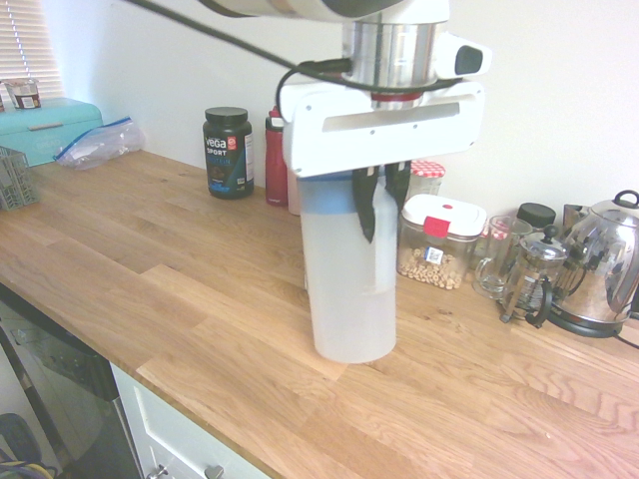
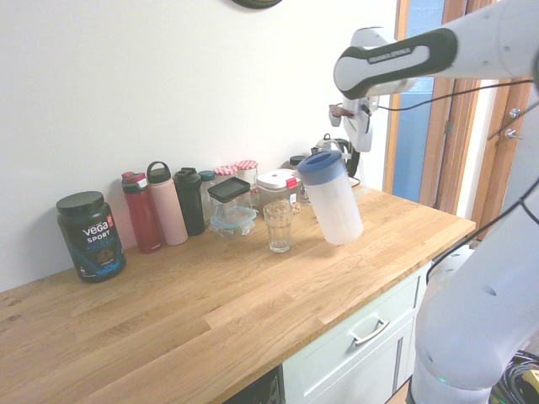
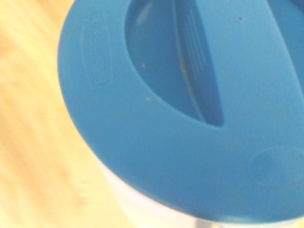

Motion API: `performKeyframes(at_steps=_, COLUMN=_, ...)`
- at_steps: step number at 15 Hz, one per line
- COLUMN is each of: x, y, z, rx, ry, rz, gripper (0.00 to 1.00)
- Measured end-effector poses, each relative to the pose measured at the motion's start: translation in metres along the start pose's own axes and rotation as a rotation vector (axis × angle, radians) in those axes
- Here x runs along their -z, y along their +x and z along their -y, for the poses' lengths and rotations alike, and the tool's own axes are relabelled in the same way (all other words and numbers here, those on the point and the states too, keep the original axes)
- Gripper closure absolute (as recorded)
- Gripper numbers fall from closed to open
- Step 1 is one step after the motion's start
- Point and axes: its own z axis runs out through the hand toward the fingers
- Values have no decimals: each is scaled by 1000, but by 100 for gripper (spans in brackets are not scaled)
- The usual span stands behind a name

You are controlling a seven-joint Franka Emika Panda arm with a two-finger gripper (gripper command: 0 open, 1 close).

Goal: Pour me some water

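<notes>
The tall frosted-white jug with a blue lid hangs tilted just above the wooden counter. The water shows only as a faint level line low in the jug. My gripper is shut on the jug near its top, dark fingers down its side. From the second exterior view the jug leans with its lid toward an empty drinking glass standing just beside it. The gripper is above and behind the lid there.
Along the wall stand a Vega tub, several bottles, jars and a white-lidded container. A French press and steel kettle sit further right. A teal bread box is far left.
</notes>
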Motion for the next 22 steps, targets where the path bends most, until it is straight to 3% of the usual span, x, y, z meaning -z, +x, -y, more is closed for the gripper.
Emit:
performKeyframes(at_steps=4, x=-4, y=38, z=-1, rx=107, ry=-133, rz=68, gripper=100)
performKeyframes(at_steps=12, x=-16, y=56, z=39, rx=253, ry=-357, rz=128, gripper=100)
performKeyframes(at_steps=17, x=-27, y=68, z=85, rx=306, ry=-536, rz=132, gripper=100)
performKeyframes(at_steps=22, x=-30, y=77, z=115, rx=342, ry=-656, rz=137, gripper=100)
